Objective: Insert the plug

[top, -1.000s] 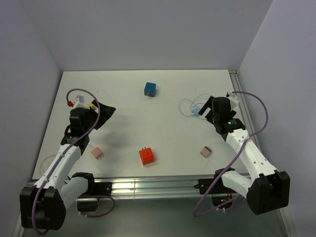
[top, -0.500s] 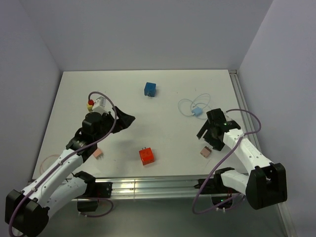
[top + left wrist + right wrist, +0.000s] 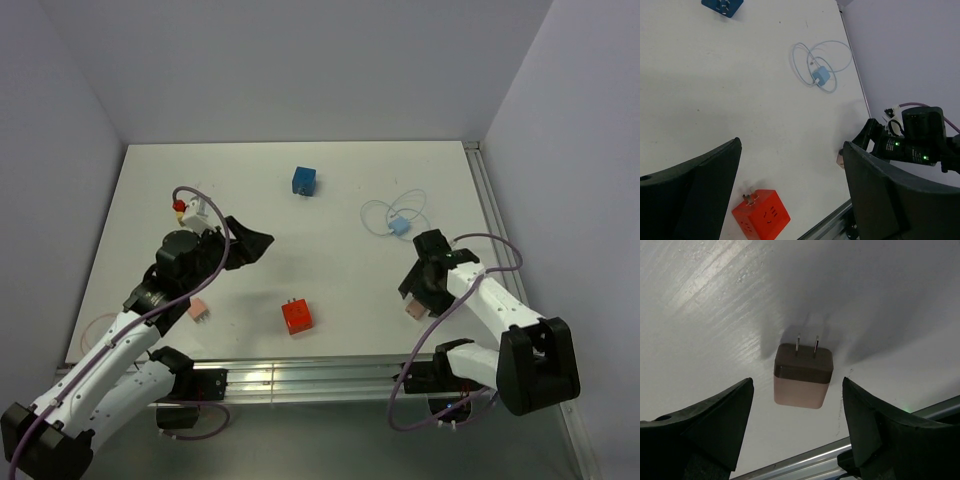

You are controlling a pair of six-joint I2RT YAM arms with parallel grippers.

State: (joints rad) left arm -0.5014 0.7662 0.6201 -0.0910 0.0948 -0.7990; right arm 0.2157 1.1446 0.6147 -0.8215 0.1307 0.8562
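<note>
The white worktop (image 3: pixel 350 265) carries six small things, all well apart. Seen from above, a blue cube (image 3: pixel 305 181) sits at 12 o'clock. A light-blue plug (image 3: pixel 400 226) lies within its looped cable at 2 o'clock. A pink-and-brown plug (image 3: pixel 803 376) lies flat at 4 o'clock, prongs pointing away from the near rail. A red socket cube (image 3: pixel 297 316) is at 6 o'clock, a pale pink plug (image 3: pixel 197 311) at 8 o'clock and a yellow cube at the left.

White shells and black joints on left arm (image 3: pixel 115 340) and right arm (image 3: pixel 497 305), purple cables (image 3: pixel 485 236) looping; left claw (image 3: pixel 790 150) and right claw (image 3: pixel 797 382) black.
</note>
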